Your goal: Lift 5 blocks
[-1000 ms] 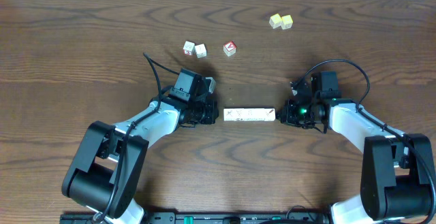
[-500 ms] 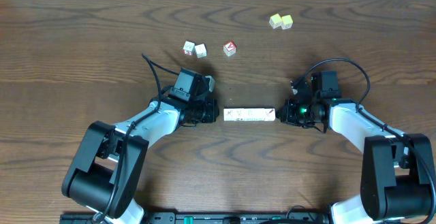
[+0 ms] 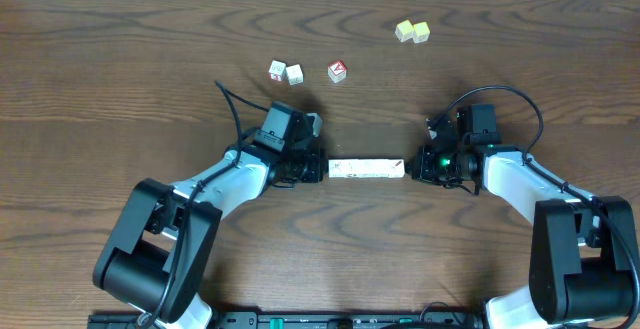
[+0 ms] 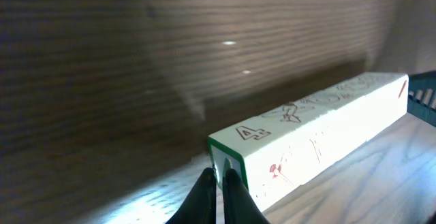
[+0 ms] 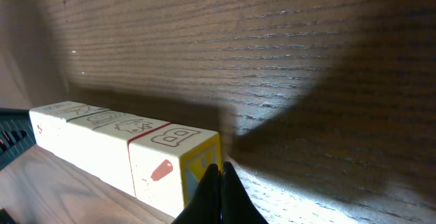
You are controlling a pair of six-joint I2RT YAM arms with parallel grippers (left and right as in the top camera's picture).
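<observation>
Counter: dark wood-grain counter (image 3: 120,49), filling the overhead view up to a pale strip along its far edge.
Arms: the left arm (image 3: 225,174) and right arm (image 3: 515,179) reach in from the near edge and point at each other across the middle.
Blocks: the blocks (image 3: 367,169) lie end to end in one straight whitish row mid-counter, parallel to the near edge, between the two arms.
Loose cubes: a pair of whitish cubes (image 3: 277,70) and a red-faced cube (image 3: 337,71) sit beyond the row toward the far edge. Two pale yellow cubes (image 3: 404,31) sit almost at that edge, right of centre.
Left jaws: pressed together with nothing between them, the joined tip butting the green-bordered end face of the row.
Right jaws: likewise pressed together, the tip against the yellow end face.
Lift state: I cannot tell whether the row has left the counter.
Handling: the blocks look stiff, light and smooth-faced. Nothing joins them, so only end pressure would hold the row as one piece.
Where to hold: probably the centre of each end face, pushing straight along the row.
Risk: an off-centre or uneven push would likely make the row buckle at a seam and spill.
</observation>
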